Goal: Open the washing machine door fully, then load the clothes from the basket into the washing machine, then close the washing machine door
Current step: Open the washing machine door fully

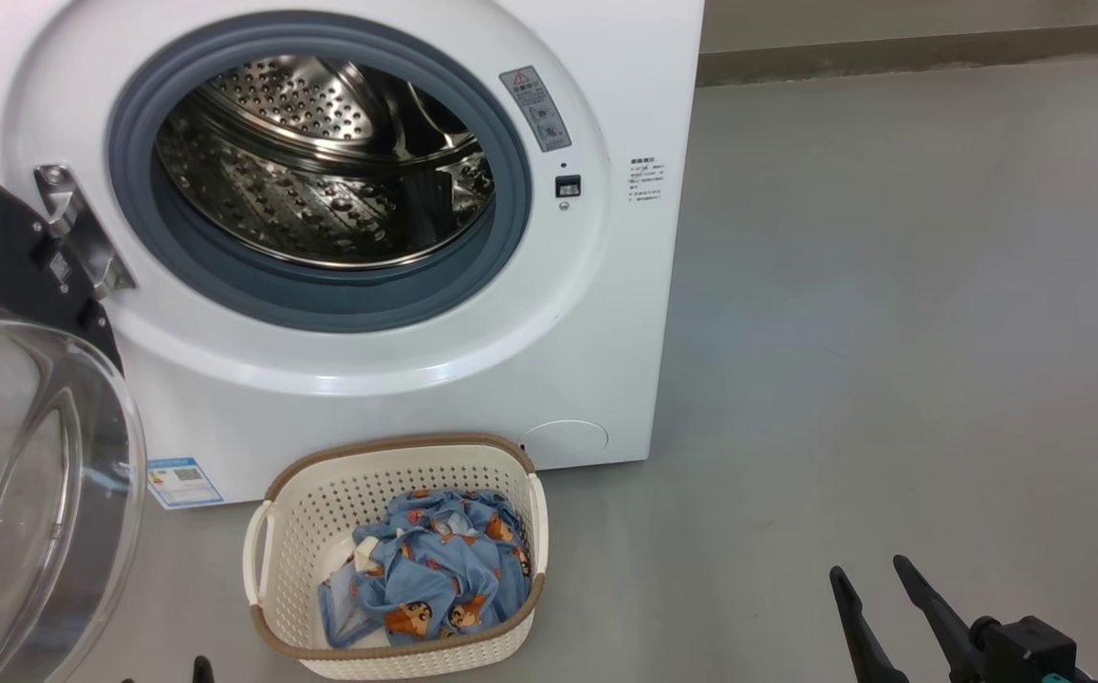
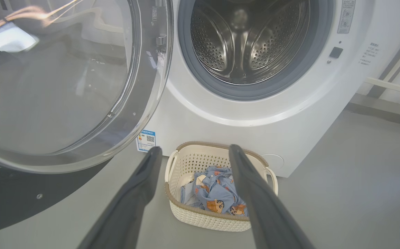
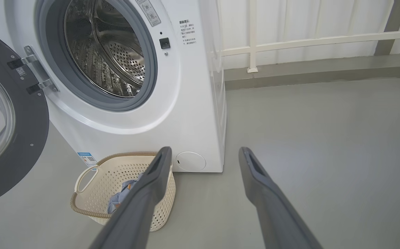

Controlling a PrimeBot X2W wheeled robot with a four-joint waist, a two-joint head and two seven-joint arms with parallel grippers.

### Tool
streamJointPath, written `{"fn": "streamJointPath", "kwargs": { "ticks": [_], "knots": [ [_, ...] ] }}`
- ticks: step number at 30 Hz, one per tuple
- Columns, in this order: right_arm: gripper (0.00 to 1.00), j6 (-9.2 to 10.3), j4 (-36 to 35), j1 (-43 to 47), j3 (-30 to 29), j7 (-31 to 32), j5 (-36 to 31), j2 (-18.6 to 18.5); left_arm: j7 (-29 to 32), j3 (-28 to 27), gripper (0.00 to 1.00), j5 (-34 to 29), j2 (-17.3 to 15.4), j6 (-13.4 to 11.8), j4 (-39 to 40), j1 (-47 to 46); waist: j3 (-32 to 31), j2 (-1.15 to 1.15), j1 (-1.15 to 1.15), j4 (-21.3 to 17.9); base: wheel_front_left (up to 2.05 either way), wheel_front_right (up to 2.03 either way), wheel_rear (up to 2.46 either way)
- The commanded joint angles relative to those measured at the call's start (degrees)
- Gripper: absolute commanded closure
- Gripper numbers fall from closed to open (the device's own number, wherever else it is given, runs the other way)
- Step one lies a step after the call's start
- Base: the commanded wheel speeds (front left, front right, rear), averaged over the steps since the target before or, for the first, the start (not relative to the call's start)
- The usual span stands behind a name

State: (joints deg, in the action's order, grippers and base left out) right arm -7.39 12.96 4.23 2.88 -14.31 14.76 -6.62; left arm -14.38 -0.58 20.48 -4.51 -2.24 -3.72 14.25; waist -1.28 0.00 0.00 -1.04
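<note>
The white washing machine [image 1: 397, 379] stands ahead with its steel drum [image 1: 321, 161] bare. Its door [image 1: 27, 474] hangs swung out to the left on a metal hinge [image 1: 74, 228]; the door [image 2: 58, 79] also fills the left wrist view's upper left. On the floor in front sits the cream basket [image 1: 397, 560] holding the blue printed clothes [image 1: 430, 579]. My left gripper [image 2: 193, 152] is open, hovering above and short of the basket [image 2: 220, 218] and clothes [image 2: 215, 193]. My right gripper [image 1: 871, 567] is open at the lower right, well to the right of the basket [image 3: 117, 186].
Grey floor [image 1: 890, 332] stretches to the right of the machine. A white railing [image 3: 307, 41] and a raised kerb [image 3: 324, 72] run along the back wall. A blue label [image 1: 185, 482] is stuck on the machine's lower left.
</note>
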Motion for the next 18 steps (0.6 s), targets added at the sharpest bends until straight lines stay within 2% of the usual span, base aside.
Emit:
{"fn": "streamJointPath", "kwargs": {
  "ticks": [1, 18],
  "knots": [
    [0.0, -0.1, -1.6, -1.4, 0.8, -0.7, -0.1, -0.3, -0.6, -2.3, 0.0, -1.1, 0.0, 0.2, 1.1, -1.0, -0.1, 0.0, 0.0, 0.3, 0.0, 0.0, 0.0],
    [0.0, -0.1, -1.8, -1.1, 0.4, -0.7, -0.3, -0.2, -0.6, -3.3, 0.0, -3.2, 1.0, 0.6, 0.9, -0.7, -0.7, 0.0, 0.0, 1.1, 0.0, 0.0, 0.0]
  ]
}}
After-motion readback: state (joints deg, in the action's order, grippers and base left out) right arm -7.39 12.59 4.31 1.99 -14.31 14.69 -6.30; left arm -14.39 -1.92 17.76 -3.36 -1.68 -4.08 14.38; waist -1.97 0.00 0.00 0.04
